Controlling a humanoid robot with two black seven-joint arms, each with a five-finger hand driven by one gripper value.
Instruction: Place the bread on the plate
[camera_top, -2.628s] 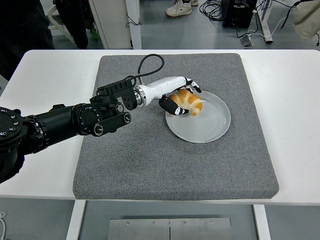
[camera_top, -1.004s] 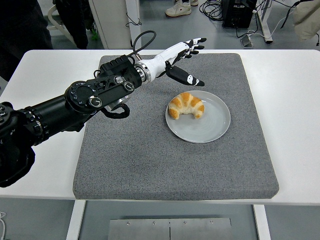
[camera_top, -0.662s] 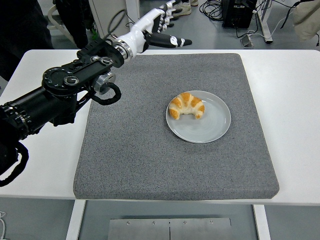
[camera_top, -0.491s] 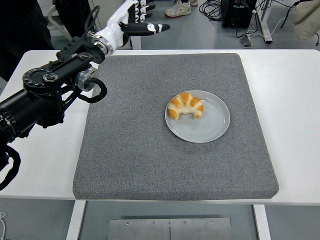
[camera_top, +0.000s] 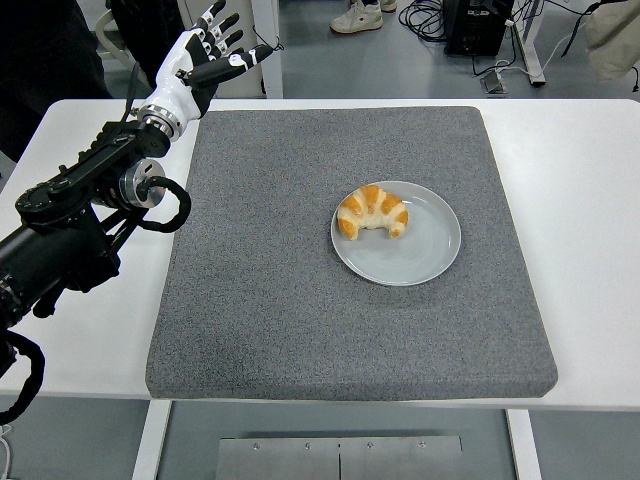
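A golden croissant (camera_top: 371, 211) lies on the upper left part of a round grey plate (camera_top: 420, 255), which sits on the grey mat (camera_top: 300, 320). My left hand (camera_top: 205, 55) is white with black fingertips. It is raised at the far left, above the mat's back left corner, fingers spread and empty, well away from the plate. The right arm does not show.
The grey mat covers the middle of the white table (camera_top: 590, 200). People's legs and shoes (camera_top: 357, 17), a cabinet and cables stand on the floor beyond the table's far edge. A person in dark clothes (camera_top: 40, 60) stands at the top left.
My left hand has let go of the croissant on the plate, opened, lifted and swung back to the far left. The croissant stays on the plate.
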